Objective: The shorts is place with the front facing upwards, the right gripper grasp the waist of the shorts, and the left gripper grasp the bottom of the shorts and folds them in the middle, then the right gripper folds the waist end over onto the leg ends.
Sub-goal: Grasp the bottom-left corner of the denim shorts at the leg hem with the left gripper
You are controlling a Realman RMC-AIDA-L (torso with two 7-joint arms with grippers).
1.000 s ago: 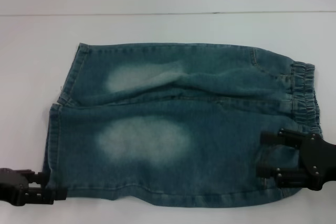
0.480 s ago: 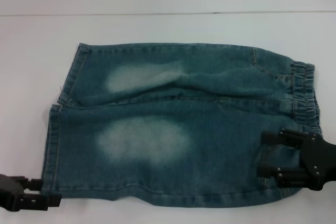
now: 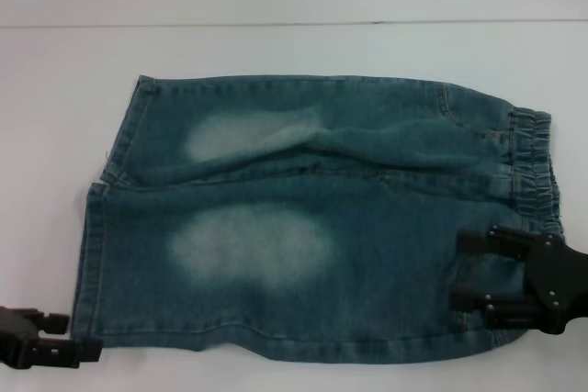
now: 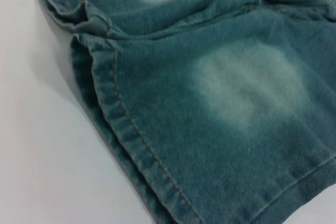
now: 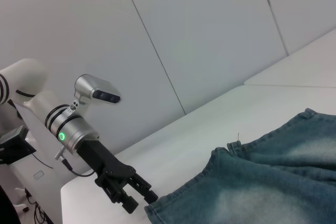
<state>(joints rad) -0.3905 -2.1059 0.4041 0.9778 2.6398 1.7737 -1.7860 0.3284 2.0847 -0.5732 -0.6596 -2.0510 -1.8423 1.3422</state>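
Shorts (image 3: 312,227): lying flat on white surface (image 3: 294,52), waist (image 3: 533,167) twd robot's right, leg ends (image 3: 96,227) twd left.
R gripper (image 3: 464,273): sitting over near waist corner w/ fingers spread wide, nothing clamped yet.
L gripper (image 3: 78,337): hovering just off near leg-hem corner; fingers gapped, not holding cloth.
Risk: L closing beside hem, not on it, so missing fabric.
Risk 2: R pinching top layer only, so fold dragging crooked.
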